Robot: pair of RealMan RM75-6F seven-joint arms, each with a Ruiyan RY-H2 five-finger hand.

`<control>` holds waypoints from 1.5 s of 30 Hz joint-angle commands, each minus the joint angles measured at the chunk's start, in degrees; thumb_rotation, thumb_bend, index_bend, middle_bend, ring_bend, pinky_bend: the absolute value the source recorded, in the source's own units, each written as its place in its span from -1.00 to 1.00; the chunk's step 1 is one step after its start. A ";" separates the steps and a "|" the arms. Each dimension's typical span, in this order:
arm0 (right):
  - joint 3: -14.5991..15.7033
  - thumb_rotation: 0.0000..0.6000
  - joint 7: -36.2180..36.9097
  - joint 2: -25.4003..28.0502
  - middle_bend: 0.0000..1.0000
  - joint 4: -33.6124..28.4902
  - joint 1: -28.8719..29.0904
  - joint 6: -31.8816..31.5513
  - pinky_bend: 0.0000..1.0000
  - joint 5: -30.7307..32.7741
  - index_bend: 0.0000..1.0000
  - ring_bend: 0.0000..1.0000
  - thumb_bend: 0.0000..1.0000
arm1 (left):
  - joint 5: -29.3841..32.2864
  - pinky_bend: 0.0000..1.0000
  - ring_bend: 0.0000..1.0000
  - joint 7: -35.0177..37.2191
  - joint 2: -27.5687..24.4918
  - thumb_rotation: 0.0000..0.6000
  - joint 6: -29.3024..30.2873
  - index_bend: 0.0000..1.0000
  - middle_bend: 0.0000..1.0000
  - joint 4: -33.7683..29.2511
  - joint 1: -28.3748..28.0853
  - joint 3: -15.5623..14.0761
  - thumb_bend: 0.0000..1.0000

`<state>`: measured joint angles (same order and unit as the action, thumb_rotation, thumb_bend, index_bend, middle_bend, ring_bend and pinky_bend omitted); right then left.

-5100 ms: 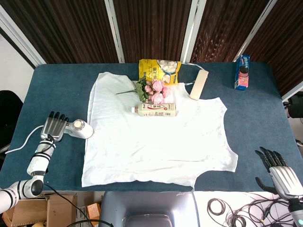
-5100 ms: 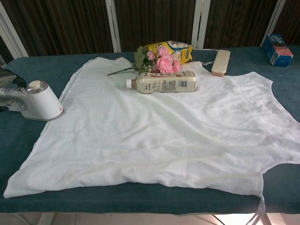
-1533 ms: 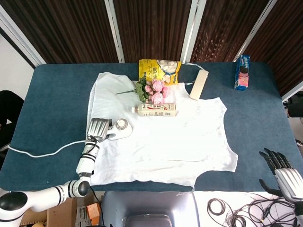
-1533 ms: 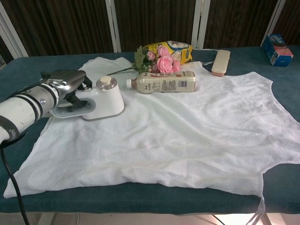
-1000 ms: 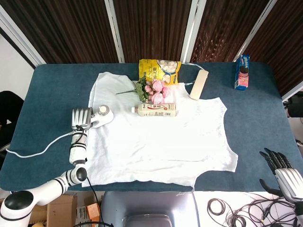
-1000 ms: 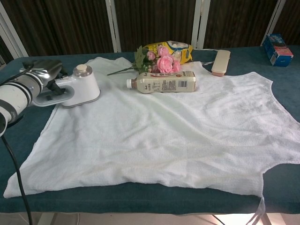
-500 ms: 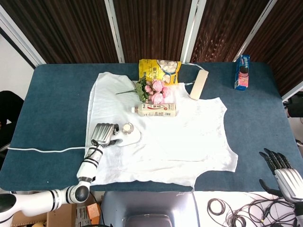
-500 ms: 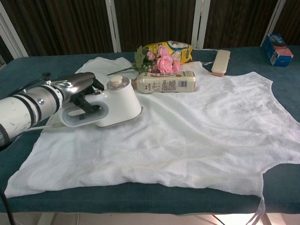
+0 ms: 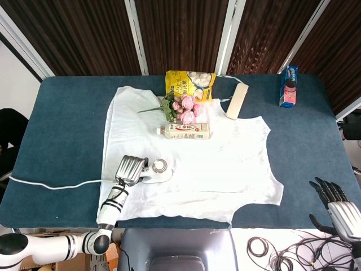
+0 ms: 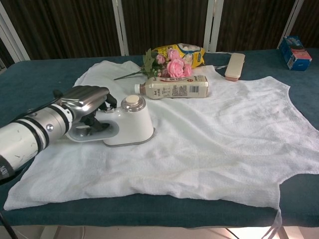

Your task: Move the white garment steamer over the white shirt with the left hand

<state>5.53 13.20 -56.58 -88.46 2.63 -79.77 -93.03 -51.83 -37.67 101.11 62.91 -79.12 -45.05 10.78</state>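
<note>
My left hand (image 10: 87, 99) grips the steamer (image 10: 124, 127) by its handle, flat on the shirt (image 10: 214, 144) near its left side. My right hand (image 9: 338, 209) hangs above the table (image 9: 62, 124), fingers spread, holding nothing.

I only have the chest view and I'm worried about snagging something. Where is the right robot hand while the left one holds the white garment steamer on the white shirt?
Observer: The right robot hand is above the near right corner of the blue cloth-covered table. Its fingers are apart and it holds nothing. It is well clear of the white shirt.
Operator: And the steamer's cord? It leaves my frame.
Observer: The white cord runs left from behind the left robot hand, over the shirt's left edge and across the table to its left edge. It leads away from where the white garment steamer rests.
</note>
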 commanded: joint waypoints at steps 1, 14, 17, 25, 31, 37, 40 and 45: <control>0.00 1.00 0.02 0.01 -1.00 0.03 0.04 0.09 -1.00 0.02 -1.00 -1.00 -0.38 | 0.77 1.00 1.00 -1.01 1.80 1.00 0.27 0.42 0.96 5.33 -0.86 1.25 0.16; -0.04 1.00 0.37 0.12 -1.00 0.05 -0.01 -0.02 -1.00 0.06 -1.00 -1.00 -0.38 | 3.14 1.00 1.00 2.91 5.28 1.00 -4.49 0.42 0.96 28.13 -3.47 6.23 0.16; -0.09 1.00 0.50 0.16 -1.00 0.11 -0.02 -0.05 -1.00 0.14 -1.00 -1.00 -0.38 | 3.33 1.00 1.00 4.43 6.50 1.00 -5.31 0.42 0.96 34.05 -4.21 7.61 0.16; -0.09 1.00 0.14 0.06 -1.00 -0.03 0.20 0.53 -1.00 0.27 -1.00 -1.00 -0.38 | 3.15 1.00 1.00 8.53 6.34 1.00 -5.66 0.42 0.96 36.53 -4.16 10.45 0.16; -0.07 1.00 0.07 0.07 -1.00 -0.08 0.06 0.26 -1.00 0.22 -1.00 -1.00 -0.38 | 5.13 1.00 1.00 12.42 3.07 1.00 -6.72 0.42 0.96 26.66 -2.30 13.14 0.16; -0.06 1.00 0.29 0.13 -1.00 0.05 -0.01 0.12 -1.00 0.17 -1.00 -1.00 -0.38 | 1.64 1.00 1.00 14.38 -2.77 1.00 -3.56 0.42 0.96 11.86 1.40 11.49 0.16; 0.09 1.00 -0.06 -0.03 -1.00 -0.03 0.02 0.17 -1.00 -0.14 -1.00 -1.00 -0.38 | -6.10 1.00 1.00 15.05 -10.05 1.00 0.20 0.42 0.96 1.15 5.87 6.16 0.16; 0.16 1.00 -0.76 -0.24 -1.00 -0.22 -0.07 0.04 -1.00 -0.31 -1.00 -1.00 -0.38 | -12.92 1.00 1.00 19.05 -12.73 1.00 1.13 0.42 0.96 3.20 8.03 1.75 0.15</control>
<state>5.69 12.47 -56.79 -88.67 2.57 -79.71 -93.33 -58.47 -22.78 91.74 61.81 -77.15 -40.64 17.42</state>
